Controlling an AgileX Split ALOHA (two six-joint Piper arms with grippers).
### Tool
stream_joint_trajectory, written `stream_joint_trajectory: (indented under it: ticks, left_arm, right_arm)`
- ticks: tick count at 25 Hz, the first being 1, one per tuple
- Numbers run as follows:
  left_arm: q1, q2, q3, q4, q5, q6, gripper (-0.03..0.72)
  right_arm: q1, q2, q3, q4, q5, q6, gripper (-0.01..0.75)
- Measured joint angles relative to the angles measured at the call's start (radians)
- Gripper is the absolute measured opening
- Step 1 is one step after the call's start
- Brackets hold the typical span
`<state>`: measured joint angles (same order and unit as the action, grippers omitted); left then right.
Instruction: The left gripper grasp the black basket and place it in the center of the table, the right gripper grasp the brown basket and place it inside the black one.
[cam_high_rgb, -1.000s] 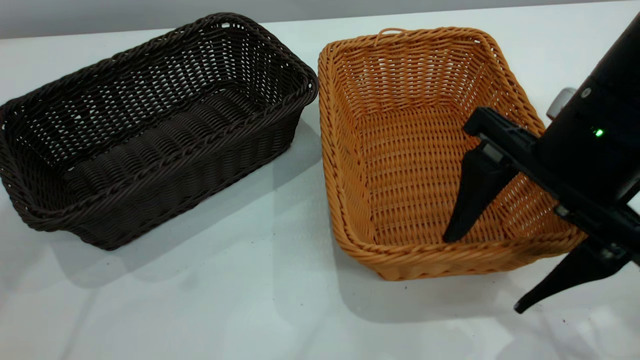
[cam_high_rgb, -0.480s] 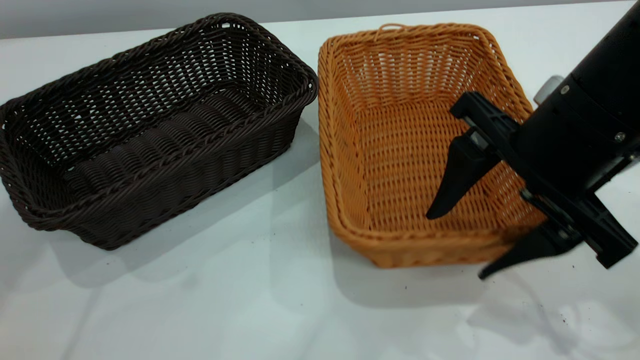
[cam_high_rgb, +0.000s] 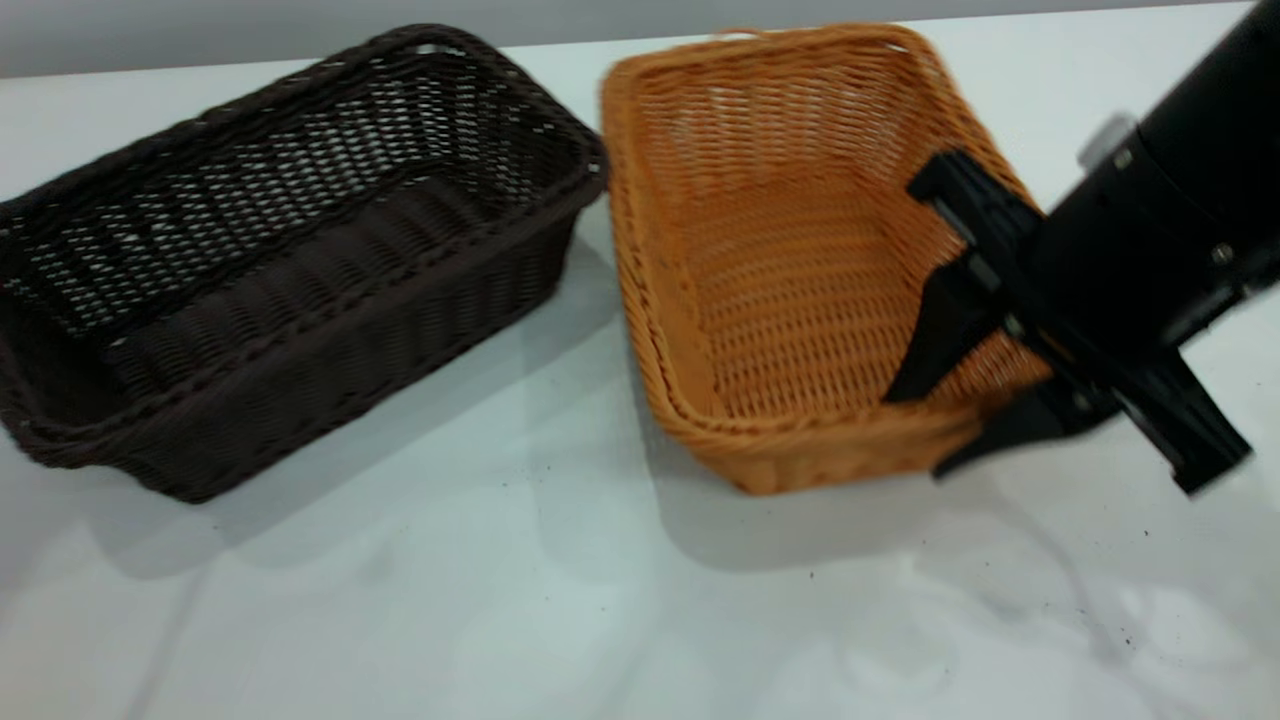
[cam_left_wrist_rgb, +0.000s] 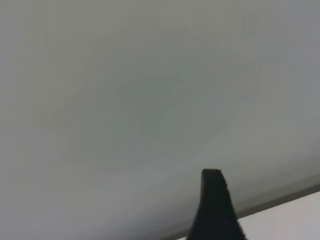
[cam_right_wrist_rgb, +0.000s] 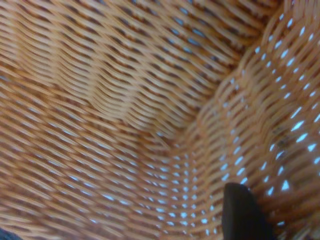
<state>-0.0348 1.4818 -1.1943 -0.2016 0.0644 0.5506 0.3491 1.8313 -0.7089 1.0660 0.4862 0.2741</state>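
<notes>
The brown basket (cam_high_rgb: 790, 250) stands right of centre on the table (cam_high_rgb: 500, 600), with its near end raised a little. My right gripper (cam_high_rgb: 915, 435) is shut on the basket's near right corner wall. One finger is inside the basket and one outside. The right wrist view is filled with the brown basket's weave (cam_right_wrist_rgb: 125, 110), with one dark finger (cam_right_wrist_rgb: 242, 212) against it. The black basket (cam_high_rgb: 300, 250) lies at the left, its right corner touching the brown basket's rim. My left gripper (cam_left_wrist_rgb: 214, 210) is outside the exterior view, far from both baskets, and faces a grey wall.
White table surface lies in front of both baskets and to the right of the brown one. A grey wall (cam_high_rgb: 250, 30) runs behind the table's far edge.
My right gripper closed on the brown basket's near corner and carried it left and away, lifting its near end. The brown basket now meets the black basket, which has shifted slightly left.
</notes>
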Motion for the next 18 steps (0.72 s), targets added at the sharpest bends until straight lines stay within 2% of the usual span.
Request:
stream_joint_trajectory:
  ticks: [6,13,18]
  left_arm:
    - [0.0,0.0,0.0,0.0,0.0,0.0,0.437]
    - [0.0,0.0,0.0,0.0,0.025,0.0,0.437]
    - [0.0,0.0,0.0,0.001,0.039,0.001,0.437]
  right_arm:
    - [0.0,0.001,-0.056,-0.001,-0.084,-0.062,0.199]
    - [-0.003,0.012,-0.067,0.007,-0.236,-0.128,0.139]
    - [-0.013,0.014,-0.067,0.005,-0.351,-0.248,0.126]
